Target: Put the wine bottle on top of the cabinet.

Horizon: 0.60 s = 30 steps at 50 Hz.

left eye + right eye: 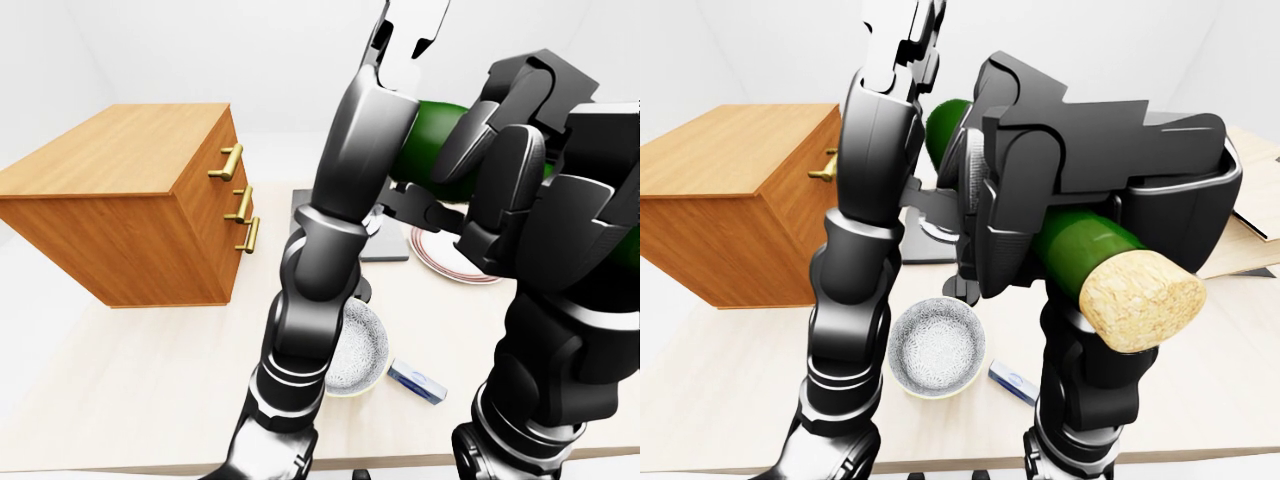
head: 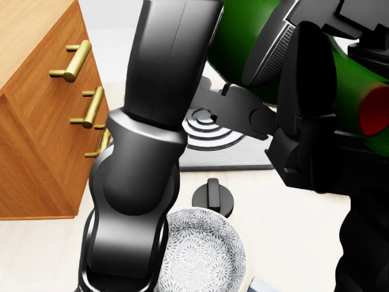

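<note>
Green wine bottle (image 1: 1080, 243) lies horizontal, gripped by the closed right hand (image 1: 1040, 215); left hand (image 2: 240, 112) grip state indeterminate.

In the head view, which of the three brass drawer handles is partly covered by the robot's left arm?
The lowest handle; the left arm hides its right part, while the top handle and middle handle show whole.

Wine bottle (image 1: 1080, 245) — mid-body hidden by right hand (image 1: 1040, 200). Stove plate (image 2: 213, 143) — largely behind left arm (image 2: 146, 158). Bowl (image 2: 203, 255) cut off below.
</note>
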Tool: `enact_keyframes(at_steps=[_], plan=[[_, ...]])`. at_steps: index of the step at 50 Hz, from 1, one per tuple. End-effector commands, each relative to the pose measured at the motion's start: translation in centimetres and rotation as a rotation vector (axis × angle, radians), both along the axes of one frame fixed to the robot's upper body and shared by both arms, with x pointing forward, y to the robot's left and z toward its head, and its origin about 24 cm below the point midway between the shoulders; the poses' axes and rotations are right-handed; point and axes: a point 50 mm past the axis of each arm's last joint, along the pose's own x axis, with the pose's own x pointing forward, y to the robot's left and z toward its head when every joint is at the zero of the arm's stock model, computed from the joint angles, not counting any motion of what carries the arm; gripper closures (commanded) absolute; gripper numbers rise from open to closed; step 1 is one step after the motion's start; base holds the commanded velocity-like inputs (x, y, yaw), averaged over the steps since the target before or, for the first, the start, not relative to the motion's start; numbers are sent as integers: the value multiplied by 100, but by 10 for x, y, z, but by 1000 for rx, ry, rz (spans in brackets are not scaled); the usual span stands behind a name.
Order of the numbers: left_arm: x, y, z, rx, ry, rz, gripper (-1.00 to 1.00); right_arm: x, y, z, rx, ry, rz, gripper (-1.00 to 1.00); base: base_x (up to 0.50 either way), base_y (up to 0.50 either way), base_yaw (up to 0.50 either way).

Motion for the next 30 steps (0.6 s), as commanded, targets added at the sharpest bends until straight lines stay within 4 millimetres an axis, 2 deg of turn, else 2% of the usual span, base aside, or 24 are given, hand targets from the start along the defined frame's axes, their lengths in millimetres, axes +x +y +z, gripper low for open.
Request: enact_keyframes(at_steps=[1, 6, 13, 14, 16, 17, 18, 19, 26, 30], plan=[[15, -12, -7, -4, 81, -10, -100, -3, -2, 0, 43, -14, -60, 100, 0, 0, 0], [24, -15, -11, -2, 118, -8, -100, -5, -1, 1, 41, -22, -53, 100, 0, 0, 0], [18, -21, -14, 15, 115, -26, -100, -4, 0, 1, 37, -20, -53, 100, 0, 0, 0], [20, -23, -14, 16, 121, -26, -91, -4, 1, 1, 38, -20, -50, 100, 0, 0, 0], [21, -24, -14, 16, 129, -27, -95, -5, 2, 0, 37, -19, -49, 100, 0, 0, 0], [22, -25, -15, 13, 135, -31, -78, -4, 2, -1, 36, -13, -49, 100, 0, 0, 0], [22, -25, -15, 10, 136, -33, -49, -5, 2, -1, 35, -13, -48, 100, 0, 0, 0], [21, -25, -15, 8, 134, -33, 93, -5, 2, -1, 33, -16, -50, 100, 0, 0, 0], [4, -26, -12, 60, 71, -48, 96, -3, 3, -2, 30, -4, -53, 100, 0, 0, 0], [2, -26, -11, 79, 58, -39, 99, -2, 3, -2, 29, -4, -55, 100, 0, 0, 0]])
